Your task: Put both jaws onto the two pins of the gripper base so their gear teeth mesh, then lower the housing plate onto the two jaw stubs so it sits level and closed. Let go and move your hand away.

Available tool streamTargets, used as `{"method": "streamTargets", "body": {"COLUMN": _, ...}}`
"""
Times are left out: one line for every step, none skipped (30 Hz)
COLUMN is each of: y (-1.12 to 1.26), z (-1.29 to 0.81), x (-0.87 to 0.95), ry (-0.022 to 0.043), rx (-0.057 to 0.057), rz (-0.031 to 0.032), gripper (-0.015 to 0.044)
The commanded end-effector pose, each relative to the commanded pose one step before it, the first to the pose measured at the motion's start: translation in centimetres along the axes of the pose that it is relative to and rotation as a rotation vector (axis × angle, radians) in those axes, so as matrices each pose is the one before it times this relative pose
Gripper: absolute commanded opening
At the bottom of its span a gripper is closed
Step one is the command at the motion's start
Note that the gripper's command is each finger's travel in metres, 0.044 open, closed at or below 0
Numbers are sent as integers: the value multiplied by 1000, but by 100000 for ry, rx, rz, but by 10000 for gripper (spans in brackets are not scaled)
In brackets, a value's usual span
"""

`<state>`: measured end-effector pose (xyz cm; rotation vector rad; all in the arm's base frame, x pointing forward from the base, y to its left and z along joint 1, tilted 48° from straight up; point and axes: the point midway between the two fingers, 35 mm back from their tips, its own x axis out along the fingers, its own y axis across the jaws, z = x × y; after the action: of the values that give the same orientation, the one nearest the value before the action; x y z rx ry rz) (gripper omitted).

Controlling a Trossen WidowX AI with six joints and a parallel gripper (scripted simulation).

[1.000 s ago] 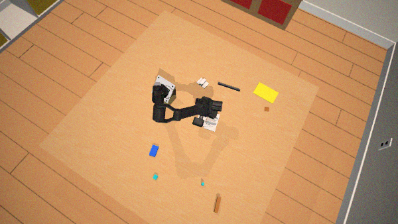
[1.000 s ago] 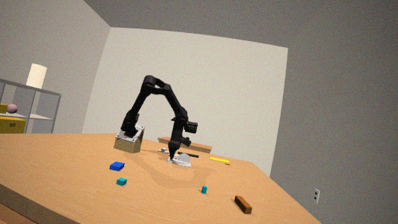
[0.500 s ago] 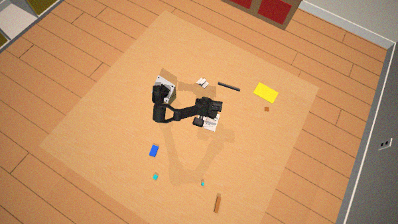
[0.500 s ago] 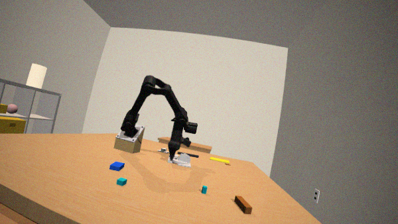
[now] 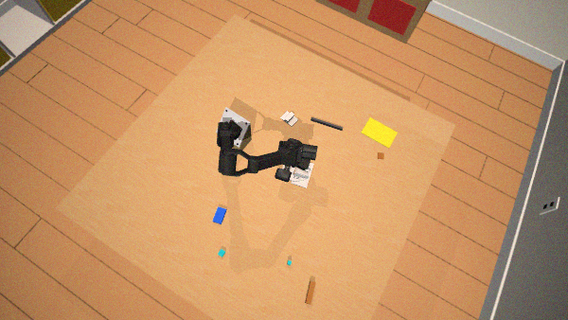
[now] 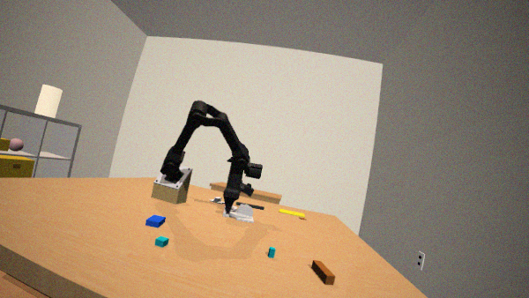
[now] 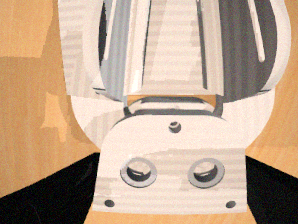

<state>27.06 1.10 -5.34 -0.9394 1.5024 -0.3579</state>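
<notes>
The housing plate [image 7: 172, 145], white with two large round holes, is between the black fingers of my gripper [image 7: 169, 161] [image 6: 228, 212], which is shut on its sides. The plate lies over the near end of the white gripper base [image 7: 86, 117] [image 6: 248, 219] [image 5: 303, 183]. Something pale shows inside both large holes; I cannot tell whether it is the stubs. Two slotted, rounded upright pieces, apparently the left jaw [image 7: 115, 55] and right jaw [image 7: 245, 55], stand side by side beyond the plate. Their pins and gear teeth are hidden. Whether the plate is fully seated cannot be told.
Small white parts [image 5: 289, 118] [image 6: 217, 200] and a black bar [image 5: 327, 123] lie behind the base. A yellow slab [image 5: 380, 133] and brown cube [image 5: 381, 155] lie right. A blue block [image 5: 220, 215], two teal blocks [image 5: 221, 253] [image 5: 289, 262] and a brown bar [image 5: 310, 291] lie nearer the front.
</notes>
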Motion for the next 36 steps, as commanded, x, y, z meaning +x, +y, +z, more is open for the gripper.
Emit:
{"method": "streamTargets", "body": {"y": -60, "z": 54, "x": 28, "ry": -283, "rx": -232, "rz": -509, "gripper": 351}}
{"method": "streamTargets", "body": {"y": 0, "z": 0, "x": 0, "ry": 0, "rx": 0, "rz": 0, "gripper": 351}}
{"method": "streamTargets", "body": {"y": 0, "z": 0, "x": 14, "ry": 0, "rx": 0, "rz": 0, "gripper": 351}}
{"method": "streamTargets", "body": {"y": 0, "z": 0, "x": 41, "ry": 0, "rx": -1, "rz": -1, "gripper": 351}}
{"method": "streamTargets", "body": {"y": 0, "z": 0, "x": 68, "ry": 1, "rx": -1, "rz": -3, "gripper": 351}}
{"method": "streamTargets", "body": {"y": -1, "z": -1, "x": 68, "ry": 1, "rx": -1, "rz": -3, "gripper": 351}}
{"method": "streamTargets", "body": {"y": 0, "z": 0, "x": 40, "ry": 1, "rx": -1, "rz": -2, "gripper": 351}}
{"method": "streamTargets", "body": {"y": 0, "z": 0, "x": 13, "ry": 0, "rx": 0, "rz": -1, "gripper": 351}}
{"method": "streamTargets", "body": {"y": 0, "z": 0, "x": 0, "ry": 0, "rx": 0, "rz": 0, "gripper": 351}}
{"method": "streamTargets", "body": {"y": 0, "z": 0, "x": 0, "ry": 0, "rx": 0, "rz": 0, "gripper": 351}}
{"method": "streamTargets", "body": {"y": 0, "z": 0, "x": 0, "ry": 0, "rx": 0, "rz": 0, "gripper": 351}}
{"method": "streamTargets", "body": {"y": 0, "z": 0, "x": 0, "ry": 0, "rx": 0, "rz": 0, "gripper": 351}}
{"method": "streamTargets", "body": {"y": 0, "z": 0, "x": 0, "ry": 0, "rx": 0, "rz": 0, "gripper": 351}}
{"method": "streamTargets", "body": {"y": 0, "z": 0, "x": 0, "ry": 0, "rx": 0, "rz": 0, "gripper": 351}}
{"method": "streamTargets", "body": {"y": 0, "z": 0, "x": 14, "ry": 0, "rx": 0, "rz": 0, "gripper": 351}}
{"method": "streamTargets", "body": {"y": 0, "z": 0, "x": 41, "ry": 0, "rx": 1, "rz": -1, "gripper": 351}}
{"method": "streamTargets", "body": {"y": 0, "z": 0, "x": 68, "ry": 1, "rx": 2, "rz": -3, "gripper": 351}}
{"method": "streamTargets", "body": {"y": -1, "z": -1, "x": 68, "ry": 1, "rx": 2, "rz": -3, "gripper": 351}}
{"method": "streamTargets", "body": {"y": 0, "z": 0, "x": 40, "ry": 1, "rx": 1, "rz": -2, "gripper": 351}}
{"method": "streamTargets", "body": {"y": 0, "z": 0, "x": 13, "ry": 0, "rx": 0, "rz": -1, "gripper": 351}}
{"method": "streamTargets", "body": {"y": 0, "z": 0, "x": 0, "ry": 0, "rx": 0, "rz": 0, "gripper": 351}}
{"method": "streamTargets", "body": {"y": 0, "z": 0, "x": 0, "ry": 0, "rx": 0, "rz": 0, "gripper": 351}}
{"method": "streamTargets", "body": {"y": 0, "z": 0, "x": 0, "ry": 0, "rx": 0, "rz": 0, "gripper": 351}}
{"method": "streamTargets", "body": {"y": 0, "z": 0, "x": 0, "ry": 0, "rx": 0, "rz": 0, "gripper": 351}}
{"method": "streamTargets", "body": {"y": 0, "z": 0, "x": 0, "ry": 0, "rx": 0, "rz": 0, "gripper": 351}}
{"method": "streamTargets", "body": {"y": 0, "z": 0, "x": 0, "ry": 0, "rx": 0, "rz": 0, "gripper": 351}}
{"method": "streamTargets", "body": {"y": 0, "z": 0, "x": 14, "ry": 0, "rx": 0, "rz": 0, "gripper": 351}}
{"method": "streamTargets", "body": {"y": 0, "z": 0, "x": 41, "ry": 0, "rx": 0, "rz": -1, "gripper": 351}}
{"method": "streamTargets", "body": {"y": 0, "z": 0, "x": 68, "ry": 1, "rx": 1, "rz": -3, "gripper": 351}}
{"method": "streamTargets", "body": {"y": -1, "z": -1, "x": 68, "ry": 1, "rx": 1, "rz": -3, "gripper": 351}}
{"method": "streamTargets", "body": {"y": 0, "z": 0, "x": 40, "ry": 1, "rx": 0, "rz": -2, "gripper": 351}}
{"method": "streamTargets", "body": {"y": 0, "z": 0, "x": 13, "ry": 0, "rx": 0, "rz": -1, "gripper": 351}}
{"method": "streamTargets", "body": {"y": 0, "z": 0, "x": 0, "ry": 0, "rx": 0, "rz": 0, "gripper": 351}}
{"method": "streamTargets", "body": {"y": 0, "z": 0, "x": 0, "ry": 0, "rx": 0, "rz": 0, "gripper": 351}}
{"method": "streamTargets", "body": {"y": 0, "z": 0, "x": 0, "ry": 0, "rx": 0, "rz": 0, "gripper": 351}}
{"method": "streamTargets", "body": {"y": 0, "z": 0, "x": 0, "ry": 0, "rx": 0, "rz": 0, "gripper": 351}}
